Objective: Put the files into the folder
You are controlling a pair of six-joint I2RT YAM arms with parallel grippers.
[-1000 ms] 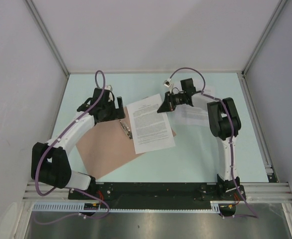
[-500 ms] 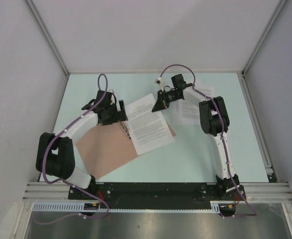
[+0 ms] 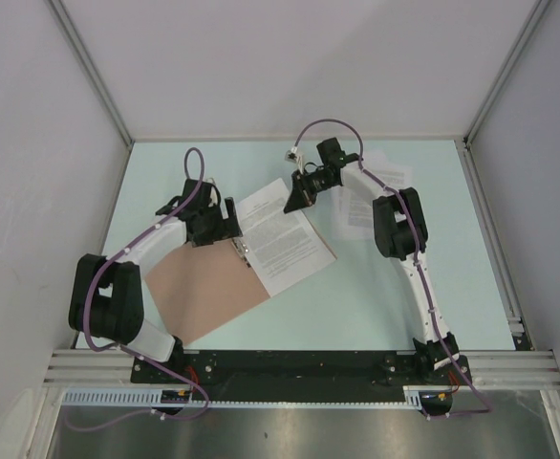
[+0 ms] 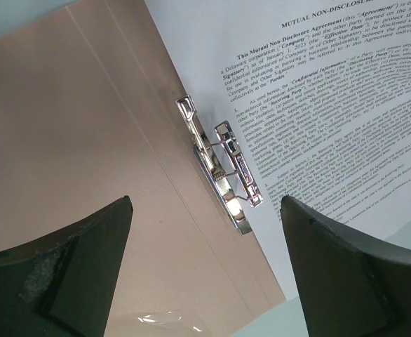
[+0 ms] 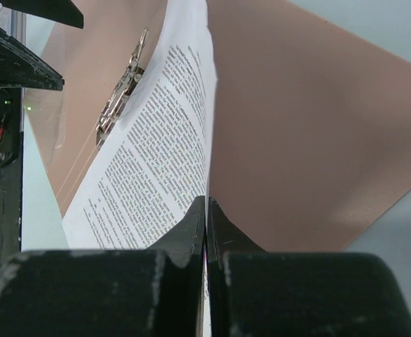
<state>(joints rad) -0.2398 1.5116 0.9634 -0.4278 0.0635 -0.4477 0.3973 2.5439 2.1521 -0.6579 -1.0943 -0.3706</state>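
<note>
Top view: you see the folder (image 3: 199,292) lying open on the table (image 3: 385,296), with a printed sheet (image 3: 285,247) across its right half.
Left gripper (image 4: 205,210): fingers wide apart, holding nothing, hovering over the folder's metal clip (image 4: 219,175).
Right gripper (image 5: 205,210): fingers pinched together on the sheet's far edge, which is raised off the flap.
Other sheets (image 3: 355,222): on the table under your right arm, just beside the folder.
</note>
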